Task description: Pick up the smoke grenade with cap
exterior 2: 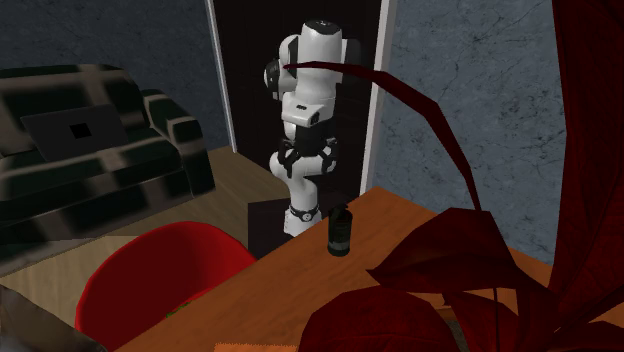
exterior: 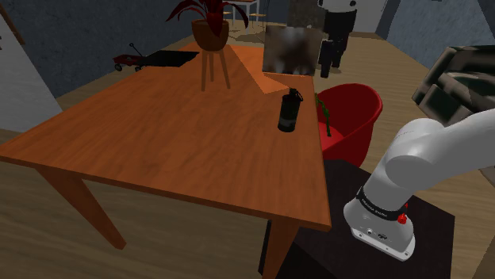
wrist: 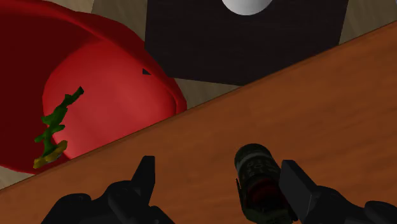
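Claw is hanging over the table with its two black fingers standing wide apart and gripping nothing. Grenade, a dark can with a cap on top, is showing between the fingers but off centre: close to one finger, well apart from the other, and touching neither. In the shoulder view the grenade is standing upright right of centre, near the table's right edge, with a red chair just past that edge. Judgement: the fingers are being kept wide to straddle the can. The claw is needing a small sideways correction to centre the can before closing. Otherwise the nearer finger is risking a nudge that tips the can toward the edge.
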You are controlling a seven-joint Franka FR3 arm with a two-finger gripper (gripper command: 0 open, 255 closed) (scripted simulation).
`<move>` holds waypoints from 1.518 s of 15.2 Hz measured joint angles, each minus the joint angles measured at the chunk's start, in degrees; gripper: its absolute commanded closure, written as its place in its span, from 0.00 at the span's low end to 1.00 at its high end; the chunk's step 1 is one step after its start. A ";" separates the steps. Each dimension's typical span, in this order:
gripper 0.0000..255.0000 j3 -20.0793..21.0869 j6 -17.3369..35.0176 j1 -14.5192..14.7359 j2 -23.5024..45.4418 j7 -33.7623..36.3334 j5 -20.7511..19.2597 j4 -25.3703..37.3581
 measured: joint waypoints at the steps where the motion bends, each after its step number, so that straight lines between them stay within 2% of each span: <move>1: 0.00 0.00 0.00 0.00 0.00 0.00 0.00 0.00; 8: 0.00 3.46 4.78 0.97 11.50 6.50 3.37 2.21; 13: 0.00 5.66 7.50 1.67 21.65 10.95 5.34 6.51; 20: 0.00 5.82 12.86 1.73 22.79 11.50 5.51 1.97; 21: 1.00 5.84 13.19 1.74 22.84 11.54 5.52 1.69; 23: 1.00 5.85 13.49 1.75 22.84 11.56 5.54 1.52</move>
